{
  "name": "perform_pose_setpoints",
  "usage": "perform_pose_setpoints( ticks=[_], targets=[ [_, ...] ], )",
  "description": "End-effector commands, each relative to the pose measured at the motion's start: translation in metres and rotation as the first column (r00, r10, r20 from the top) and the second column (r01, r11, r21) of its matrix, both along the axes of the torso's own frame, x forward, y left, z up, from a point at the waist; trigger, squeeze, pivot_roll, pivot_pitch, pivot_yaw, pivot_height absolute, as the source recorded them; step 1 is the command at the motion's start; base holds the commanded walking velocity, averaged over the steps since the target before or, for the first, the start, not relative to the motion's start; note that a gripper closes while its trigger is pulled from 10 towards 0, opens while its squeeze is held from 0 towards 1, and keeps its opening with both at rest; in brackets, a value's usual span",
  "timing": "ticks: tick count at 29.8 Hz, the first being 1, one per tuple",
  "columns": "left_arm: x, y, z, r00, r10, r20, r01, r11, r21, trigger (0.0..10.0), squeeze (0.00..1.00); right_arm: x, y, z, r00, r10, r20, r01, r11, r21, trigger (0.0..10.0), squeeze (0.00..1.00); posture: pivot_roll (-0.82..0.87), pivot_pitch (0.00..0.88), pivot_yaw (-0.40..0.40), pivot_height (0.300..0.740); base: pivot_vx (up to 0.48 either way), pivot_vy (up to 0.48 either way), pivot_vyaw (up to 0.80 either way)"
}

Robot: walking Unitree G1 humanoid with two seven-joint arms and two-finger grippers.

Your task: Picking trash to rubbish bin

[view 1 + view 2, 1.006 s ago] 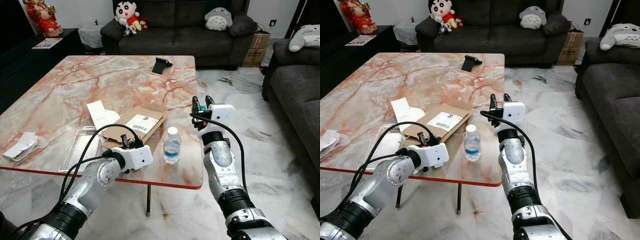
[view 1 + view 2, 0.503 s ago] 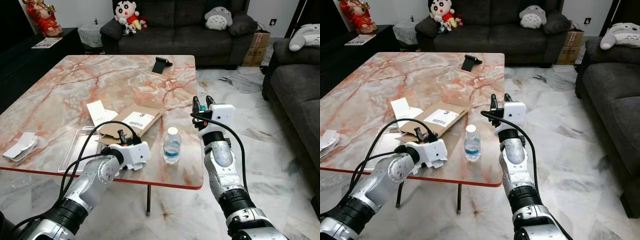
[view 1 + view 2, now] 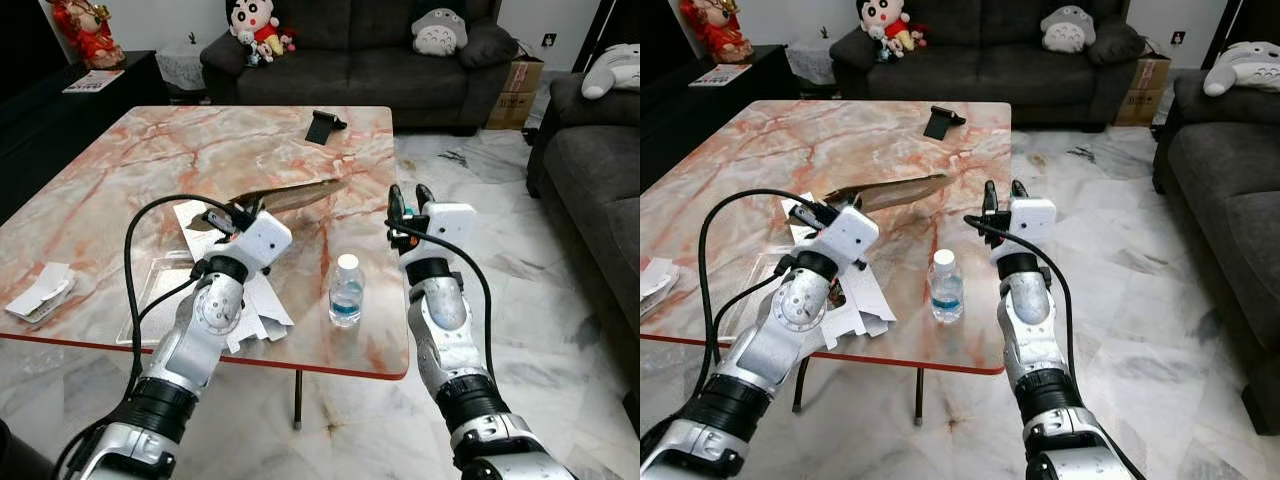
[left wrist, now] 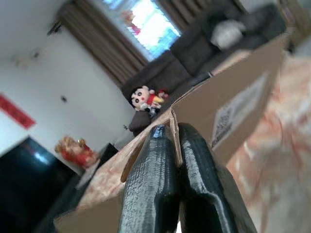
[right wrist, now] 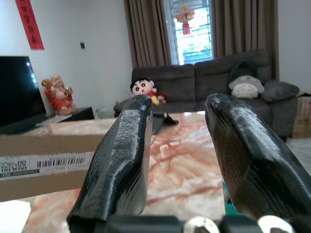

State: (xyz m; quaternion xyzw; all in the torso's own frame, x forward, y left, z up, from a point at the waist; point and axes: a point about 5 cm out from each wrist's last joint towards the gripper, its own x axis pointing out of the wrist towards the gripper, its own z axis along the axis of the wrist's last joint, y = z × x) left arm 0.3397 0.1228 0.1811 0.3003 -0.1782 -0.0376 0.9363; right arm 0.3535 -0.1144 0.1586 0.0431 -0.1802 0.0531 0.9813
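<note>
Moved since a second ago: the left gripper [image 3: 232, 214] has risen from the desk's [image 3: 120, 170] front edge, and the cardboard sheet [image 3: 290, 194], then lying flat, now hangs in the air above the desk.

Head views: cardboard edge-on, nearly level, held at its near end. White papers [image 3: 255, 310] and a clear plastic tray [image 3: 150, 290] lie beneath; crumpled paper [image 3: 40, 291] at the left edge. Water bottle [image 3: 345, 291] upright near the front edge. Right gripper [image 3: 1000, 195] hovers beside the bottle, apart from it.

Left wrist view: fingers [image 4: 153, 179] pinched tight on the cardboard's edge.

Right wrist view: fingers [image 5: 121, 145] wide apart, empty.

Handling, judged: cardboard light, stiff, may sag or pivot; an edge grip suits it.
</note>
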Motion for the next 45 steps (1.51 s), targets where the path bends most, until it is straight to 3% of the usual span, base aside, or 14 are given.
perform_pose_setpoints(
  ticks=[1, 4, 8, 10, 18, 29, 45],
  targets=[
    [0.004, 0.008, 0.013, 0.998, 0.039, 0.052, -0.032, 0.991, -0.133, 10.0, 0.00, 0.002, 0.002, 0.011, 0.999, -0.003, 0.039, 0.002, 1.000, 0.008, 10.0, 0.00, 0.18, 0.000, 0.051, 0.740, 0.000, 0.000, 0.00],
    [0.006, 0.009, 0.017, 0.997, 0.034, 0.075, -0.012, 0.964, -0.267, 10.0, 0.00, 0.002, 0.001, 0.012, 0.999, -0.009, 0.043, 0.009, 1.000, 0.014, 10.0, 0.00, 0.18, 0.000, 0.047, 0.740, 0.000, 0.000, 0.00],
    [0.007, 0.010, 0.023, 0.994, 0.037, 0.102, -0.001, 0.944, -0.330, 10.0, 0.00, 0.002, 0.000, 0.012, 0.999, -0.010, 0.046, 0.010, 1.000, 0.015, 10.0, 0.00, 0.18, 0.000, 0.047, 0.740, 0.000, 0.000, 0.00],
    [0.010, 0.010, 0.023, 0.996, 0.027, 0.086, 0.010, 0.916, -0.400, 10.0, 0.00, 0.001, -0.001, 0.013, 0.999, -0.012, 0.048, 0.011, 1.000, 0.016, 10.0, 0.00, 0.18, 0.000, 0.042, 0.740, 0.000, 0.000, 0.00],
    [0.012, 0.002, 0.022, 0.996, -0.029, 0.078, 0.063, 0.876, -0.479, 10.0, 0.00, 0.002, -0.006, 0.014, 0.999, -0.026, 0.048, 0.025, 0.999, 0.021, 10.0, 0.00, 0.18, 0.000, 0.037, 0.740, 0.000, 0.000, 0.00],
    [0.012, -0.001, 0.024, 0.995, -0.039, 0.093, 0.082, 0.856, -0.511, 10.0, 0.00, 0.002, -0.007, 0.014, 0.999, -0.028, 0.046, 0.028, 0.999, 0.020, 10.0, 0.00, 0.18, 0.000, 0.031, 0.740, 0.000, 0.000, 0.00],
    [0.012, 0.005, 0.025, 0.994, -0.001, 0.111, 0.056, 0.869, -0.491, 10.0, 0.00, 0.002, -0.009, 0.014, 0.998, -0.032, 0.050, 0.031, 0.999, 0.025, 10.0, 0.00, 0.18, 0.000, 0.031, 0.740, 0.000, 0.000, 0.00]
  ],
)
